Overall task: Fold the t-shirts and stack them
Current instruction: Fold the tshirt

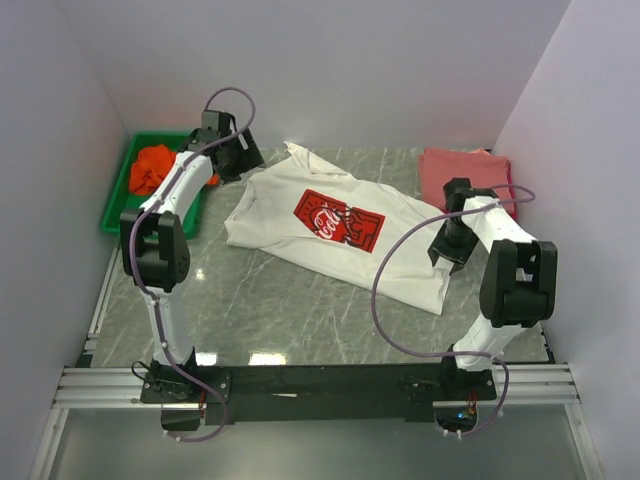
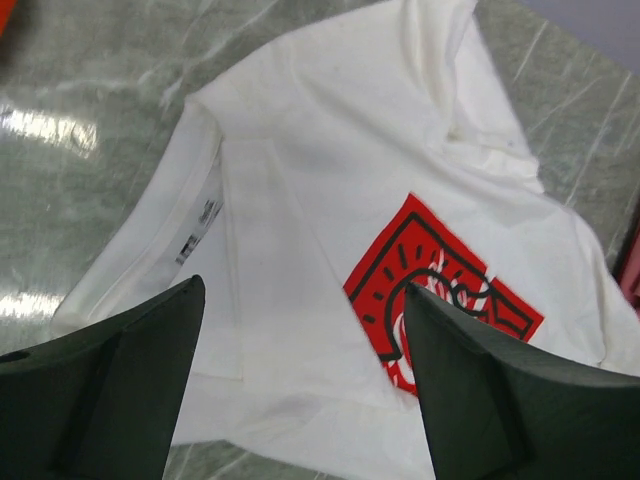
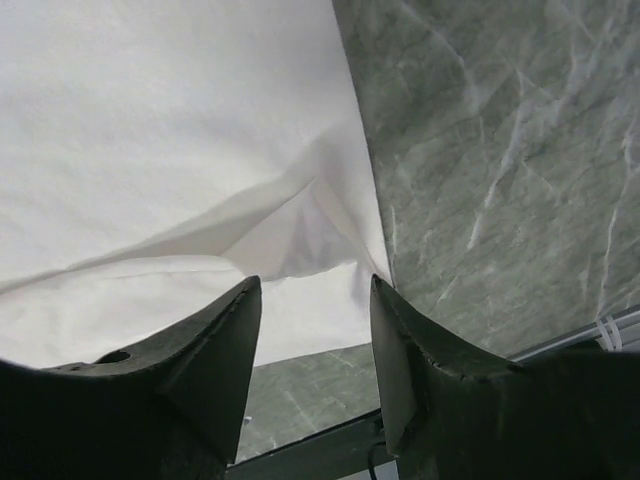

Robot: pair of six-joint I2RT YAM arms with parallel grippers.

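Note:
A white t-shirt with a red square chest print lies spread and partly rumpled on the grey marble table. My left gripper is open above the shirt's far left part; in the left wrist view it hovers over the shirt and its print. My right gripper is open over the shirt's near right corner, empty. A folded salmon-pink t-shirt lies at the far right. A crumpled orange-red t-shirt sits in the green tray.
The green tray stands at the far left by the left wall. White walls enclose the table on three sides. A black rail with both arm bases runs along the near edge. Cables loop from both arms.

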